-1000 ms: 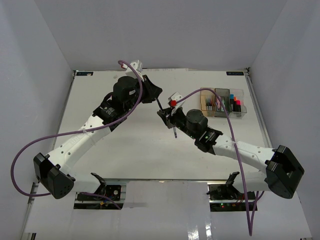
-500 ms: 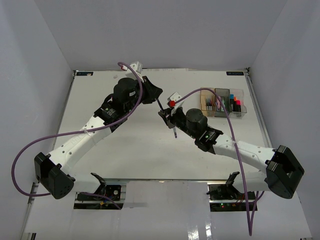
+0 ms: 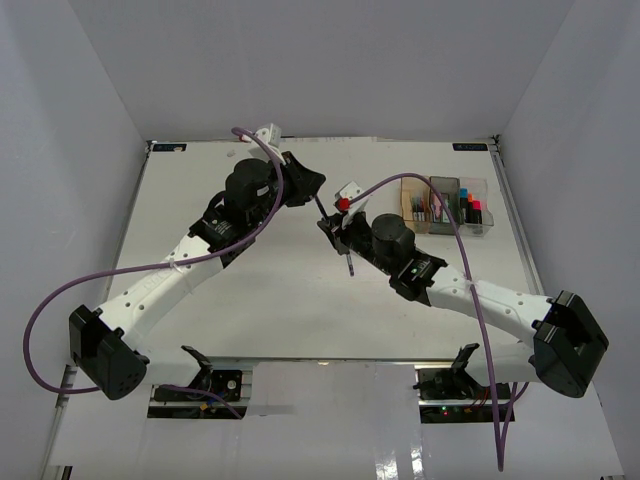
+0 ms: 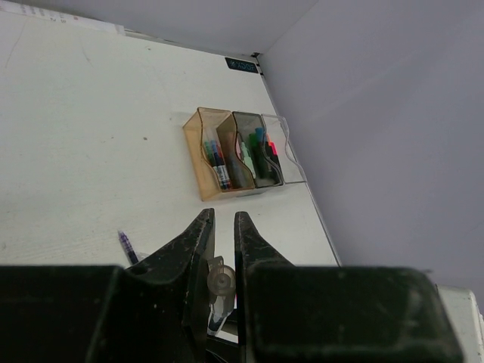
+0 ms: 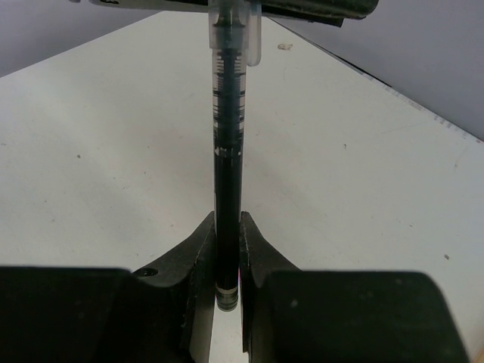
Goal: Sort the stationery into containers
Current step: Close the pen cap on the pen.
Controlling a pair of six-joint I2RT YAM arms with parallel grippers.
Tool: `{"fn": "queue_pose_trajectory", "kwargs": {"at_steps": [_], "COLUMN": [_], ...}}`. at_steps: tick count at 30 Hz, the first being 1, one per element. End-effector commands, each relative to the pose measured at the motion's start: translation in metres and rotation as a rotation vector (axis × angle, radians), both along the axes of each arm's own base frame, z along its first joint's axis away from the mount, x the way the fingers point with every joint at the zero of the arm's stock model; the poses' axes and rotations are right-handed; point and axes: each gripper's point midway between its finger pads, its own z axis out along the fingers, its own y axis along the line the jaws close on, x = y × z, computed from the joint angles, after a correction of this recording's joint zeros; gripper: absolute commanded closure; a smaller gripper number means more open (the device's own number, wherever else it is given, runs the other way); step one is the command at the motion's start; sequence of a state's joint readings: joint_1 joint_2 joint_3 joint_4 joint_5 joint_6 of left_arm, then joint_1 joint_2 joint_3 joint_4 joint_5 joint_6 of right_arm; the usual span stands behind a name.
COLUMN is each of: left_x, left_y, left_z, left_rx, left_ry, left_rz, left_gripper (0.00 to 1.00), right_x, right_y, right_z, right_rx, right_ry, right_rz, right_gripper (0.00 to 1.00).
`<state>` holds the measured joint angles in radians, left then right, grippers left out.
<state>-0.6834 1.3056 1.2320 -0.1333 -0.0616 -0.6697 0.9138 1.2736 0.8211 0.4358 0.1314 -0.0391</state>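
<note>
Table (image 3: pixel 250 300): right end effector (image 5: pixel 227 225) grips seemingly black pen (image 5: pixel 228 136).

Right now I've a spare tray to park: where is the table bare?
Bare: table left of the left arm; near middle between both arms. Crowded: centre, left gripper and right gripper clamping the pen; bins far right.

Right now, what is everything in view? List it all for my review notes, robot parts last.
Pen: one, dark with clear cap, held above the table between both hands.
Bins: three, amber, smoky grey, clear, adjoining row at the table's far right.
Stationery: count unclear, mixed colours, inside the bins.
Table: one, white, under everything.
Cables: two, purple, one along each arm.
Left hand: one, black, shut on the pen's cap end.
Right hand: one, black, shut on the pen's barrel.
</note>
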Motion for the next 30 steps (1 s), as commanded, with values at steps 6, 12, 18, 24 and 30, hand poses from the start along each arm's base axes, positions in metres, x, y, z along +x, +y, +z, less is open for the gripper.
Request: {"fn": "queue_pose_trajectory", "kwargs": {"at_steps": [6,12,18,24,30], "left_x": [-0.042,-0.045,-0.048,-0.05,-0.05], "left_y": [-0.023,-0.022,-0.023,-0.026,-0.029], "left_z": [-0.073,-0.083,-0.093,-0.102,-0.107], "left_rx": [0.084,0.095,0.104,0.112,0.12], "left_ry": [0.221,0.24,0.263,0.293,0.303], "left_rz": [-0.16,-0.163,-0.178,-0.19,-0.204], "left_gripper": [1.0,1.0,1.0,1.0,1.0], "right_x": [-0.015,-0.021,-0.025,-0.029,-0.029], "right_y": [-0.007,-0.01,-0.012,-0.012,-0.01], "right_z": [0.19,0.206,0.22,0.23,0.23], "right_rx": [0.418,0.446,0.462,0.471,0.469], "right_ry": [-0.364,-0.396,-0.436,-0.461,-0.462], "right_rz": [0.037,0.052,0.067,0.081,0.09], "right_gripper": [0.92,0.92,0.92,0.92,0.92]}}
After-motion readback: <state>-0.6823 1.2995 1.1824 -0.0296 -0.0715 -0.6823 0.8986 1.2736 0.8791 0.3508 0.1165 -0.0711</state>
